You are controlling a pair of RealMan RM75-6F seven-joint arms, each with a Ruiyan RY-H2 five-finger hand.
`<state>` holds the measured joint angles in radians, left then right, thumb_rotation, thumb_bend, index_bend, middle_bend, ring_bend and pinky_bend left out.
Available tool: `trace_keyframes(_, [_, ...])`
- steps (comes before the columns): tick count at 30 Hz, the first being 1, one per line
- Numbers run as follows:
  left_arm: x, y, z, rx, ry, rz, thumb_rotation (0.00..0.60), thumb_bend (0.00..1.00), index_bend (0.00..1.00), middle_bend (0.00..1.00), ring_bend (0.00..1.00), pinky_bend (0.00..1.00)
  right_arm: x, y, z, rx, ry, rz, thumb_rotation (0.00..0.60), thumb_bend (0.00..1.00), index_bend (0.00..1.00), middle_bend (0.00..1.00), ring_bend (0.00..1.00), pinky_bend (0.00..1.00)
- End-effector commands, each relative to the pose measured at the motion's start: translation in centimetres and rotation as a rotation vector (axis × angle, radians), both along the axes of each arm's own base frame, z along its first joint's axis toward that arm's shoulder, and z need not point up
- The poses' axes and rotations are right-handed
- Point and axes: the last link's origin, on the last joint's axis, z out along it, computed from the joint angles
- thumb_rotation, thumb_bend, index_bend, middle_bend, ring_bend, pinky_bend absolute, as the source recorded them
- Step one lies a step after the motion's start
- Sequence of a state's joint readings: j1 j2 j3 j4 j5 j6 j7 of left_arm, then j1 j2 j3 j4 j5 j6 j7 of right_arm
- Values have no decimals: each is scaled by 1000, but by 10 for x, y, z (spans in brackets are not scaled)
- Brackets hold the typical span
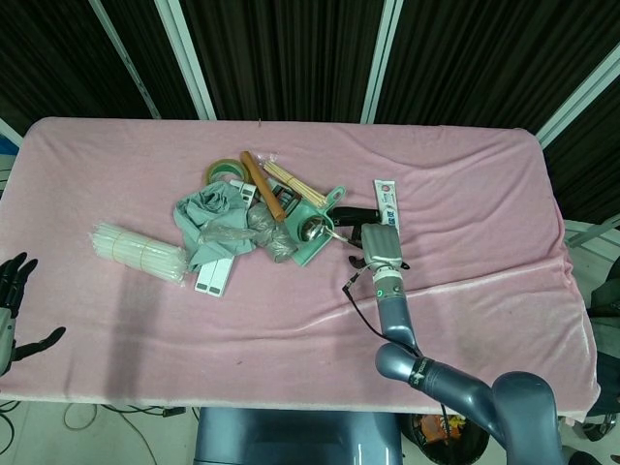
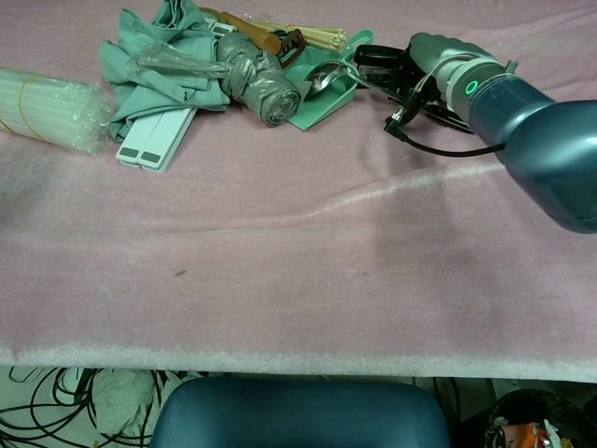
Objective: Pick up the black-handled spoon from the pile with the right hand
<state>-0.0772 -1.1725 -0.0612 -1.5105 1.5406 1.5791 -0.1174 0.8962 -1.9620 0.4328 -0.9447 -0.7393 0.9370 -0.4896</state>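
Note:
The black-handled spoon [image 1: 311,231] lies with its metal bowl on a green scoop [image 1: 323,244] at the right edge of the pile. Its handle runs right, under my right hand [image 1: 378,242]. In the chest view the spoon [image 2: 326,73] shows the same way, and the right hand [image 2: 434,58] lies low over the handle with its dark fingers [image 2: 378,58] down around it. Whether they grip it is hidden. My left hand [image 1: 15,310] hangs off the table's left front corner, fingers apart, holding nothing.
The pile holds a grey-green cloth [image 1: 208,213], a grey plastic wrap [image 1: 266,228], a brown stick [image 1: 263,184], bamboo skewers [image 1: 291,179], a tape roll [image 1: 225,170] and white flat boxes [image 1: 215,276]. A straw bundle [image 1: 136,252] lies left. A white tube [image 1: 386,199] lies beyond the right hand.

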Motion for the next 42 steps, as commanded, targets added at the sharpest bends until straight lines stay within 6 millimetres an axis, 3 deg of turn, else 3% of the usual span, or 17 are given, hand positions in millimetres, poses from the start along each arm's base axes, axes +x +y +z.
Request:
trace_keyframes(1, [0,0,0,4,-5,2,600,0,0,0,0,0,1,1,-6,7,-17,5,600,653,609,572,493,548])
trace_keyframes(6, [1,0,0,2,-6,-5,600,0,0,0,0,0,8,6,1,-13,-61,51,600,938,722,679,609,676])
trace_keyframes(9, [1,0,0,3,-8,-9,600,0,0,0,0,0,11,11,11,-28,-88,78,600,995,760,709,638,709])
trace_keyframes(20, [5,-2,1,14,-25,-46,600,0,0,0,0,0,32,46,75,-118,-313,175,600,1000,786,727,656,739])
trace_keyframes(24, [8,-3,2,20,-33,-71,600,0,0,0,0,0,36,71,105,-137,-426,187,600,1000,790,730,658,740])
trace_keyframes(30, [9,-5,4,19,-36,-100,600,0,0,0,0,0,36,103,135,-155,-524,213,600,1000,790,730,658,739])
trace_keyframes(36, [10,-6,6,14,-37,-130,600,0,0,0,0,0,22,139,154,-154,-530,249,600,1000,790,730,658,739])
trace_keyframes(42, [12,-8,6,1,-30,-148,600,0,0,0,0,0,4,170,159,-133,-520,260,600,1000,791,730,658,739])
